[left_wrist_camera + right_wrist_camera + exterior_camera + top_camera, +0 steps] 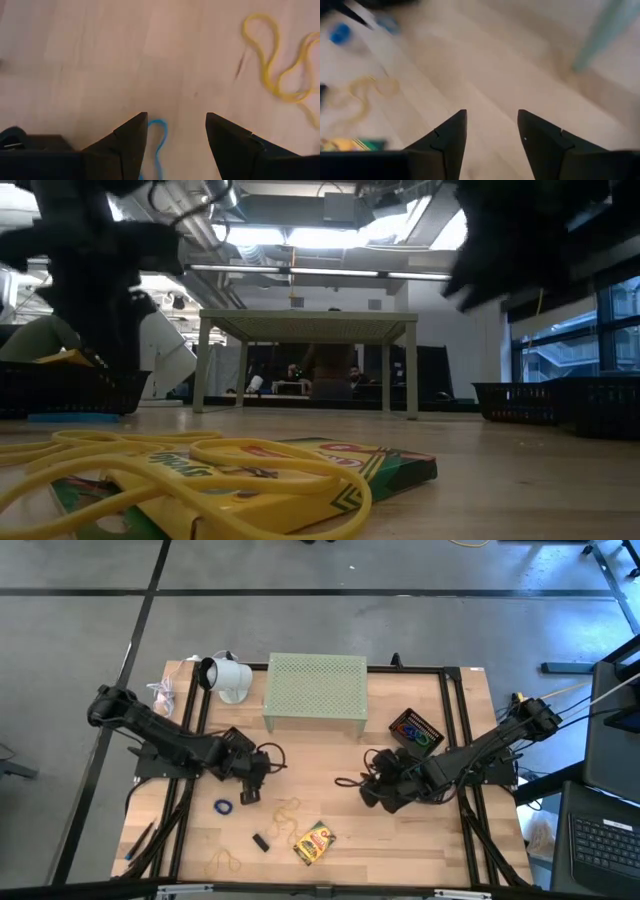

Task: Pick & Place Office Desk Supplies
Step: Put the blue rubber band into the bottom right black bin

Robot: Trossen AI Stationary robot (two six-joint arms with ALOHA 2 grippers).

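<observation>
Blue loop-shaped clip ring [158, 145] lies flat on the pale wooden table [330, 765], between the spread fingers of the left gripper [176, 131], which holds nothing. Yellow rubber band [280, 60] lies ahead of that gripper, off to one side. Right gripper [491, 125] hangs over bare wood, fingers apart, empty; a small yellow-green crayon box [314, 842] lies well apart from it.

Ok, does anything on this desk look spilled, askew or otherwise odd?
Nothing spilled or damaged. The crayon box lies askew near the front edge, with yellow rubber bands tangled beside it and a blue ring loose under the open left claw.
</observation>
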